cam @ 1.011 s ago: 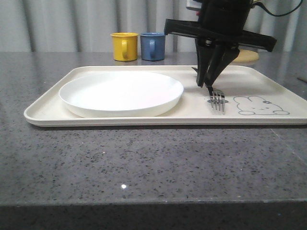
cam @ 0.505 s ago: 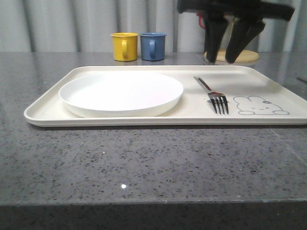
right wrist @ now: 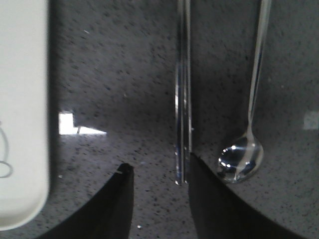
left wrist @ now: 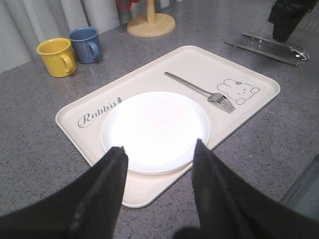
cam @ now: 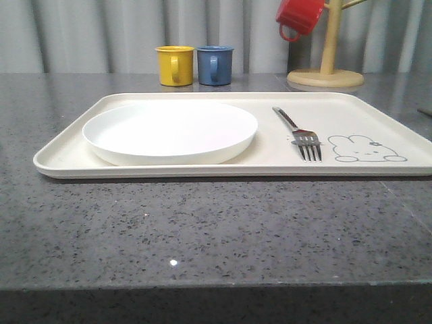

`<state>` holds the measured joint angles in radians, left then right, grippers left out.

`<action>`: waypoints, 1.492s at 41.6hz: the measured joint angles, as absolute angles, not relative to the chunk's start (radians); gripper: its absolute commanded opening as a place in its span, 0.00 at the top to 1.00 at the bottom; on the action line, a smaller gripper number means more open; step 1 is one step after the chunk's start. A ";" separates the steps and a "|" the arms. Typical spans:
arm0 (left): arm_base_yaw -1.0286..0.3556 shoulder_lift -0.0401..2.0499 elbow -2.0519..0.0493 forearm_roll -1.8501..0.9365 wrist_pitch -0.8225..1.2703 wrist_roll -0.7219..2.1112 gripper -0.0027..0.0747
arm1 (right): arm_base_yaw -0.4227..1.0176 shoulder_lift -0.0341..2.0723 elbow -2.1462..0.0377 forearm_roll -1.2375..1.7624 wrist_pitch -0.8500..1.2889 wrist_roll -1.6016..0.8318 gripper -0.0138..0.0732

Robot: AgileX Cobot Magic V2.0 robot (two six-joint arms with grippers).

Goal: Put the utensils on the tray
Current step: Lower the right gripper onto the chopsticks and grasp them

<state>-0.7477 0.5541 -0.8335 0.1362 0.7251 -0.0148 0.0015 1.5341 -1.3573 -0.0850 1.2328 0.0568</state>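
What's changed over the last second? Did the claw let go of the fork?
Yes. The right claw, clamped on the shiny four-tined metal fork a second ago, let it go, rose and left the front view; it now hangs open over the flat steel chopsticks and long-handled spoon on the grey counter. The fork settled slightly on the cream rabbit-print tray. The round white plate stayed put.

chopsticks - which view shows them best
The right wrist view: the chopsticks lie close up, side by side on the dark counter between the tray and the spoon. The left wrist view shows them small and distant beyond the tray's far edge.
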 measured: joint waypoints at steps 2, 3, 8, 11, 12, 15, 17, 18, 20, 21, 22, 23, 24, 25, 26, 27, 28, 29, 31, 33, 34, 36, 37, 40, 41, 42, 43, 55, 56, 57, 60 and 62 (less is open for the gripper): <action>-0.748 0.554 -0.833 0.136 0.725 -0.015 0.56 | -0.041 1.542 -1.341 -0.061 1.233 0.025 0.50; -0.748 0.554 -0.833 0.136 0.725 -0.015 0.56 | -0.058 1.548 -1.336 -0.051 1.233 0.008 0.50; -0.748 0.554 -0.833 0.136 0.725 -0.015 0.56 | -0.128 1.583 -1.330 0.000 1.233 -0.055 0.50; -0.748 0.554 -0.833 0.136 0.725 -0.015 0.56 | -0.142 1.604 -1.330 0.016 1.231 -0.081 0.50; -0.748 0.554 -0.833 0.136 0.725 -0.015 0.56 | -0.144 1.612 -1.330 0.019 1.229 -0.085 0.50; -0.748 0.554 -0.833 0.136 0.725 -0.015 0.56 | -0.145 1.629 -1.330 0.029 1.215 -0.094 0.50; -0.748 0.554 -0.833 0.136 0.725 -0.015 0.56 | -0.145 1.637 -1.330 0.039 1.201 -0.099 0.50; -0.748 0.554 -0.833 0.136 0.725 -0.015 0.56 | -0.145 1.641 -1.330 0.045 1.191 -0.101 0.50; -0.748 0.554 -0.833 0.136 0.725 -0.015 0.56 | -0.145 1.649 -1.330 0.050 1.179 -0.103 0.50; -0.748 0.554 -0.833 0.136 0.725 -0.015 0.56 | -0.145 1.653 -1.330 0.053 1.172 -0.105 0.50; -0.748 0.554 -0.833 0.136 0.725 -0.015 0.56 | -0.145 1.659 -1.330 0.055 1.166 -0.105 0.50; -0.748 0.554 -0.833 0.136 0.725 -0.015 0.56 | -0.145 1.661 -1.330 0.058 1.163 -0.105 0.50; -0.748 0.554 -0.833 0.136 0.725 -0.015 0.56 | -0.145 1.666 -1.330 0.060 1.156 -0.105 0.50; -0.748 0.554 -0.833 0.136 0.725 -0.015 0.56 | -0.145 1.671 -1.330 0.062 1.152 -0.105 0.50; -0.748 0.554 -0.833 0.136 0.725 -0.015 0.56 | -0.145 1.676 -1.330 0.064 1.146 -0.107 0.50; -0.748 0.554 -0.833 0.136 0.725 -0.015 0.56 | -0.145 1.678 -1.330 0.066 1.143 -0.106 0.50; -0.748 0.554 -0.833 0.136 0.725 -0.015 0.56 | -0.145 1.683 -1.330 0.067 1.137 -0.106 0.50; -0.748 0.554 -0.833 0.136 0.725 -0.015 0.56 | -0.145 1.687 -1.330 0.067 1.132 -0.106 0.50; -0.748 0.554 -0.833 0.136 0.725 -0.015 0.56 | -0.145 1.692 -1.330 0.068 1.128 -0.106 0.50; -0.748 0.554 -0.833 0.136 0.725 -0.015 0.56 | -0.145 1.696 -1.330 0.068 1.122 -0.107 0.50; -0.748 0.554 -0.833 0.136 0.725 -0.015 0.56 | -0.145 1.697 -1.330 0.068 1.120 -0.107 0.50; -0.748 0.554 -0.833 0.136 0.725 -0.015 0.56 | -0.145 1.697 -1.330 0.068 1.115 -0.107 0.50; -0.748 0.554 -0.833 0.136 0.725 -0.015 0.56 | -0.145 1.697 -1.330 0.068 1.113 -0.107 0.50; -0.748 0.554 -0.833 0.136 0.725 -0.015 0.56 | -0.145 1.697 -1.330 0.068 1.109 -0.107 0.50; -0.748 0.554 -0.833 0.136 0.725 -0.015 0.56 | -0.145 1.697 -1.330 0.068 1.109 -0.107 0.50; -0.748 0.554 -0.833 0.136 0.725 -0.015 0.56 | -0.145 1.697 -1.330 0.068 1.109 -0.107 0.50; -0.748 0.554 -0.833 0.136 0.725 -0.015 0.56 | -0.145 1.697 -1.330 0.068 1.109 -0.107 0.50; -0.748 0.554 -0.833 0.136 0.725 -0.015 0.56 | -0.145 1.698 -1.330 0.068 1.107 -0.107 0.51; -0.748 0.554 -0.833 0.136 0.725 -0.015 0.56 | -0.145 1.698 -1.330 0.068 1.107 -0.107 0.51; -0.748 0.554 -0.833 0.136 0.725 -0.015 0.56 | -0.145 1.698 -1.330 0.068 1.107 -0.107 0.51; -0.748 0.554 -0.833 0.136 0.725 -0.015 0.56 | -0.145 1.698 -1.330 0.068 1.109 -0.109 0.51; -0.748 0.554 -0.833 0.136 0.725 -0.015 0.56 | -0.145 1.698 -1.330 0.068 1.113 -0.115 0.51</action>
<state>-0.7477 0.5541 -0.8335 0.1362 0.7251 -0.0148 -0.1450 1.6981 -1.3300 0.0683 1.1126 -0.1151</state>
